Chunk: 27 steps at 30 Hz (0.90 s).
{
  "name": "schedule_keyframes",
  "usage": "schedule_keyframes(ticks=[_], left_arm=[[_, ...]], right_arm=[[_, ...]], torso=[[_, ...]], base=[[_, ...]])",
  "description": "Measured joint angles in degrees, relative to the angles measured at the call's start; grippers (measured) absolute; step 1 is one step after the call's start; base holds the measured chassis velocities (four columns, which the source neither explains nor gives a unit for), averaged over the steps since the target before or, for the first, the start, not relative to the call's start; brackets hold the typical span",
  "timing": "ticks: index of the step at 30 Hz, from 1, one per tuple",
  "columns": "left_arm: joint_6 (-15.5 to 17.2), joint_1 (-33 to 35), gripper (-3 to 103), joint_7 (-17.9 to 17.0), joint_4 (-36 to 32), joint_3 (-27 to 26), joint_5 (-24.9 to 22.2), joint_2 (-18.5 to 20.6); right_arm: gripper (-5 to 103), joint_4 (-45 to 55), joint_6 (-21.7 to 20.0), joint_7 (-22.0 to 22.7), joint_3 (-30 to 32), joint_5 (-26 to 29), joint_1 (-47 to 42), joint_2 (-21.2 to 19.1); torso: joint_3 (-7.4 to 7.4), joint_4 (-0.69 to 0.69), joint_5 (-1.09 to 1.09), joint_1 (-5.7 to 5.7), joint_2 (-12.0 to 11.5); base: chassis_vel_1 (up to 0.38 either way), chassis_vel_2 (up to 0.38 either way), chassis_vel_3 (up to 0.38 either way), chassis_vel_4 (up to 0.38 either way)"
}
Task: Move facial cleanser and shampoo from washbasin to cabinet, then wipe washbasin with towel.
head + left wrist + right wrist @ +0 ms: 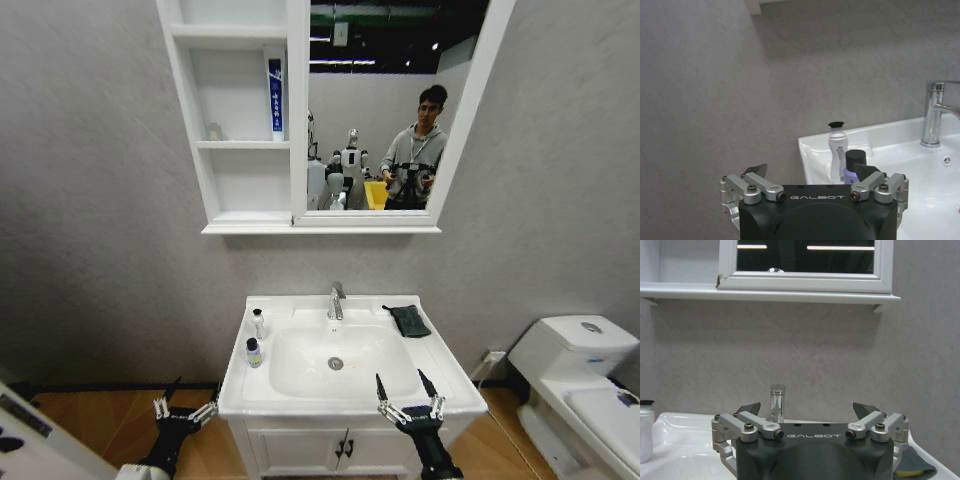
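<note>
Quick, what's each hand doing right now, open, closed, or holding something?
Left hand: open, empty, low beside the washbasin's left front corner.
Right hand: open, empty, at the washbasin's front edge.

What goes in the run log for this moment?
left gripper: open, idle | right gripper: open, idle | bottles: on washbasin | towel: untouched

Grey textured wall [90,200] ahead of me, evenly lit. Wood-tone floor [90,425] below, dark skirting along the wall base. White toilet [580,385] off to my right, wall socket [494,356] just beside it. White two-door vanity [320,450] underneath.
</note>
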Motion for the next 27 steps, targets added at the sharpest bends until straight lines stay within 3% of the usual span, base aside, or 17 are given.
schedule_keyframes(ticks=[2, 6, 13, 16, 27], left_arm=[[-0.64, -0.53, 98, 1.34, 1.55, 0.39, 0.99, 0.17], [0.41, -1.56, 98, 2.31, 3.7, 4.03, -0.29, 1.95], [2.01, -5.99, 98, 3.23, 6.8, 7.99, -2.21, 5.96], [4.62, -12.07, 98, 2.86, 9.41, 9.9, -7.79, 7.39], [5.56, -22.18, 98, 1.63, 17.27, 11.58, -10.88, 7.22]], right_arm=[[100, -0.74, -0.56, 0.1, -1.06, -0.07, -0.02, -1.07], [100, -2.54, -0.68, 0.28, -1.36, 0.05, -0.09, -1.7], [100, -4.38, -0.41, 0.49, -0.57, 1.17, 0.29, -1.72], [100, -4.95, -0.55, 0.55, 0.31, 1.97, 0.61, -1.83], [100, -3.84, -1.11, 0.88, 2.58, 3.03, -0.81, -2.48]], torso=[[-0.02, 0.02, 0.13, -0.08, 0.01], [-0.04, 0.09, 0.1, -0.17, 0.06], [-0.04, 0.05, 0.1, -0.17, 0.07], [-0.01, 0.05, 0.09, -0.08, 0.04], [-0.02, 0.05, 0.09, -0.1, 0.04]], base=[[-0.1, 0.025, -0.045, -0.035], [0.057, -0.037, -0.057, 0.023], [0.047, -0.024, -0.017, 0.038], [0.0, 0.0, 0.0, 0.0], [0.0, 0.0, 0.0, 0.0]])
